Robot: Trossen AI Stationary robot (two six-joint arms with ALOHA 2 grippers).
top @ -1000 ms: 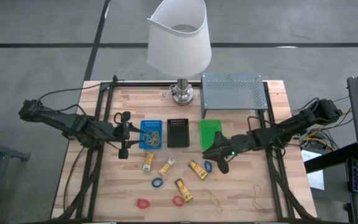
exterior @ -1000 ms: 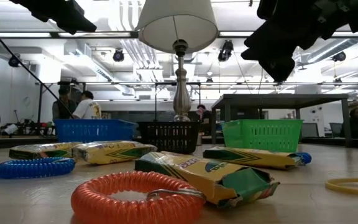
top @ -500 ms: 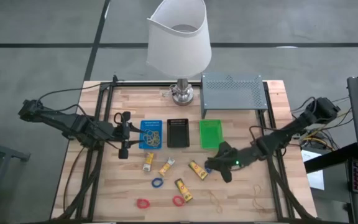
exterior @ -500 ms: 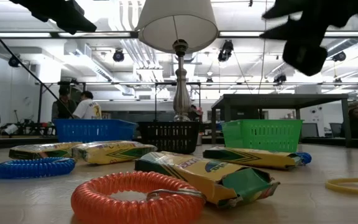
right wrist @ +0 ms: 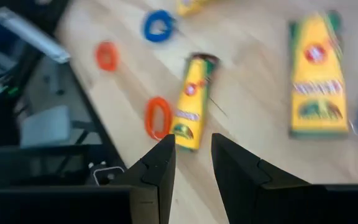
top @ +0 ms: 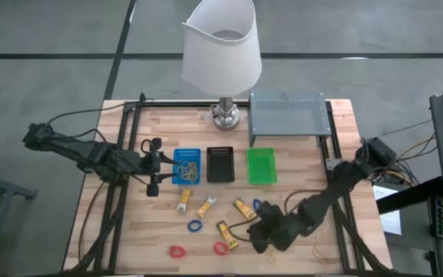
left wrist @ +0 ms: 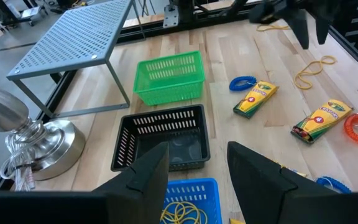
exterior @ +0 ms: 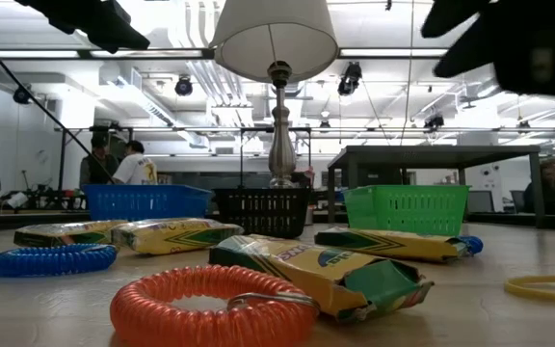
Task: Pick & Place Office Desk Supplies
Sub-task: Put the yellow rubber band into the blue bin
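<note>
A pale wooden table (top: 298, 123) stands on a grey floor, with a workshop of ceiling lights and a person at a bench visible beyond it in the low view. Near the far edge stand a lamp (top: 221, 46) with a white shade and, to its right, a grey perforated metal shelf (top: 287, 111). In the middle of the table, 3 trays form a row: a blue tray (top: 187, 166) containing tan rubber bands, a black tray (top: 219, 164) and a green tray (top: 261, 165). Toward the near edge lie 4 yellow packets (top: 227, 235) with red marks, 2 blue rings (top: 195, 226), 2 red rings (top: 178, 251) and loose tan rubber bands (top: 268, 248). The left gripper (top: 154, 166) hangs near the left edge, just beside the blue tray, its 2 fingers spread with a clear gap and nothing between them. The right gripper (top: 261, 233) hangs low near the near edge, over the bare wood just right of the packet with a red ring beside it; its fingers stand a little apart and hold nothing
</note>
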